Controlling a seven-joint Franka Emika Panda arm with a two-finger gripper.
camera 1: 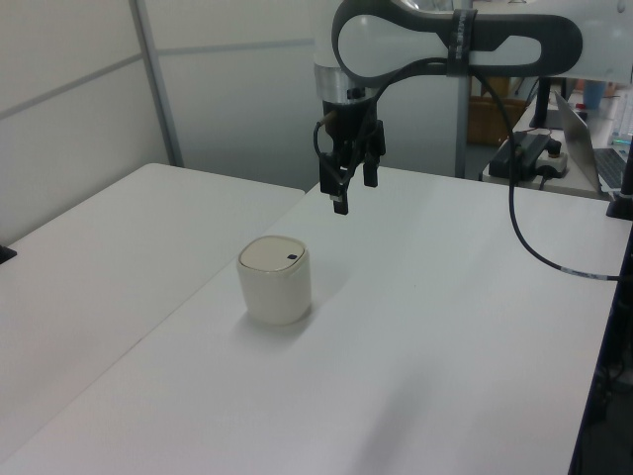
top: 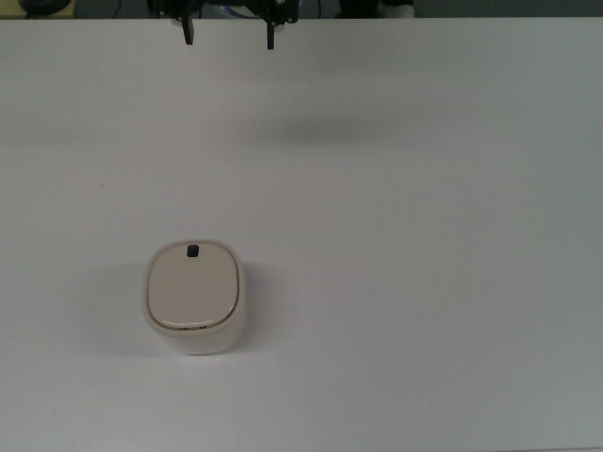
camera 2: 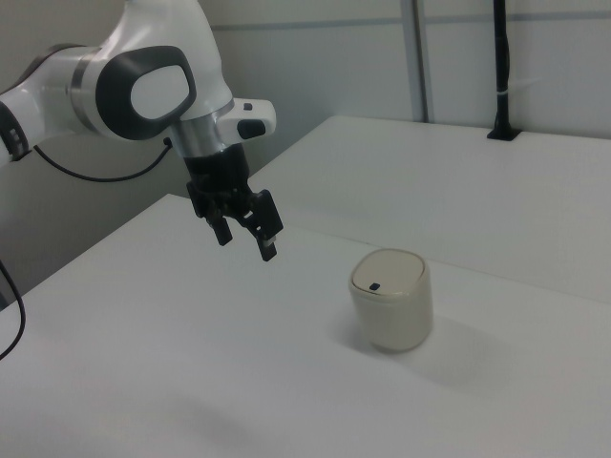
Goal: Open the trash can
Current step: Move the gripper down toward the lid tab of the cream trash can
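Risk first: pressing off the small black button could slide or tip the light trash can on the smooth desk with its lid still shut. My end effector hangs wide open and empty at twelve o'clock from the can in the top view, well apart. Nothing blocks the way.

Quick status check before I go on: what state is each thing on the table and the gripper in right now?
trash can: upright on the table, untouched
lid: shut, lying flat
push button: not pressed by anything, nothing on it
gripper: open, empty, in the air away from the trash can
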